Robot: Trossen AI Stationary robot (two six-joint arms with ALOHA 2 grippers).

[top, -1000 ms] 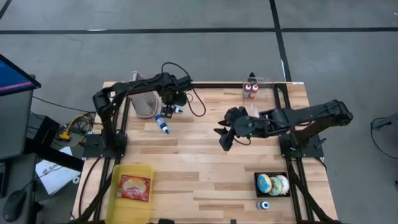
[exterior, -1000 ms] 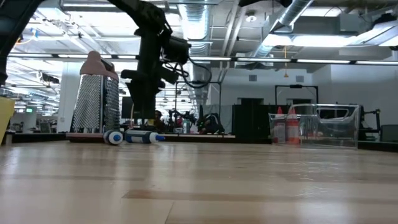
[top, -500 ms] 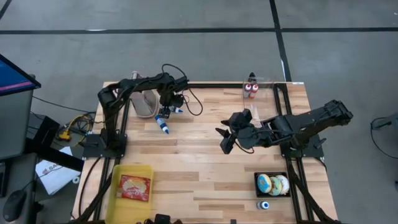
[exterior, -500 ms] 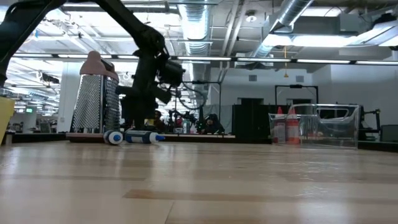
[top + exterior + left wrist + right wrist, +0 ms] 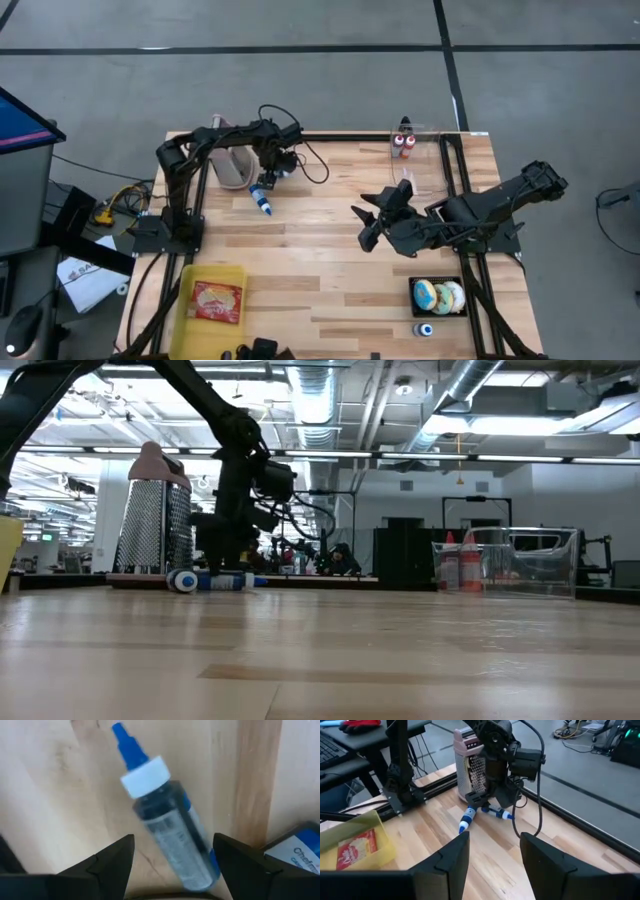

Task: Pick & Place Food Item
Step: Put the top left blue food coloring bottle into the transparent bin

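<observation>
While L gripper (image 5: 172,870) straddles blue-capped bottle (image 5: 262,201) on tabletop (image 5: 320,250), fingers apart, no grasp yet; pick + place both pending. R gripper (image 5: 366,226) moving slowly over mid-table, fingers apart, empty.

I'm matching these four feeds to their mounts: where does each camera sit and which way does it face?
High view: overhead, straight down on the table; both arms show.
Low view: tabletop height, level across to the grater; left arm only.
Left wrist view: on the left arm, down at the blue-capped bottle between the open left gripper fingers.
Right wrist view: on the right arm, across the table past the open right gripper.
Shared: the bottle shows in all four.
</observation>
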